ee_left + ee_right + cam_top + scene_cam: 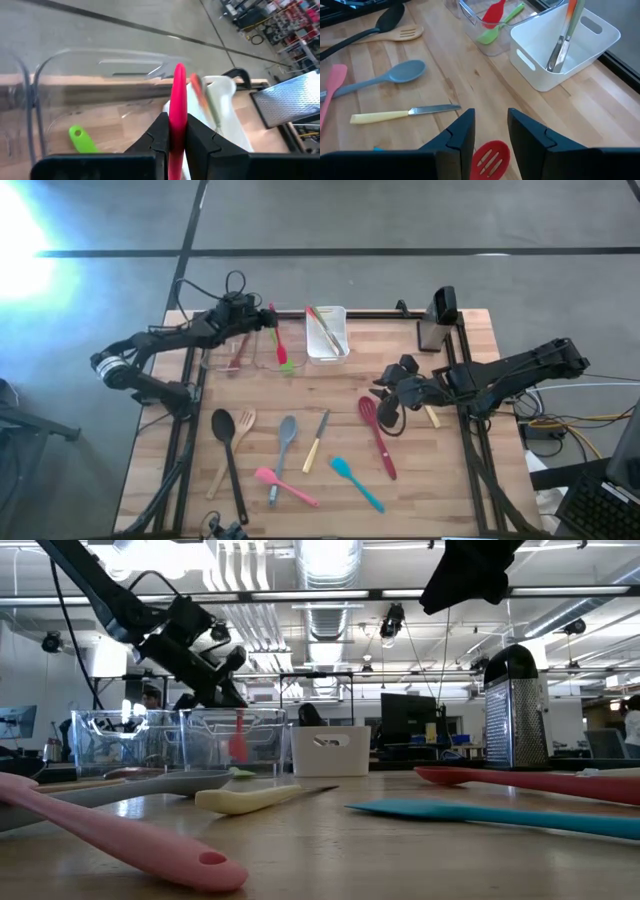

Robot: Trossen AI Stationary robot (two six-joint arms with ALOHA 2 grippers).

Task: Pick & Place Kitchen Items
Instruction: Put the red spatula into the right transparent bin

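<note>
Currently binned: green spatula (286, 366) in clear bin (268, 363), two knives in white bin (343, 350). Left pincer (177, 142) clamps red spatula (178, 105) there. Right pincer (491, 131), part-open and empty, hovers over red slotted spoon (490, 157). Eight utensils remain on tabletop (440, 480).

Two dark arms, matte black links, jointed segments. Left arm (150, 345): pale band near elbow joint, thin black cable looping above wrist. Right arm (510, 370): bulky black housings. Fingers (460, 135): black, angular, flat inner faces, stepped profile.

Counter (450, 480) layout: bins at rear, utensils in front.
Clear bin (262, 350) sits left of tub (327, 335); grater (436, 320) stands right; knife (316, 442) lies between spoon (284, 442) and slotted spatula (376, 435).
</note>
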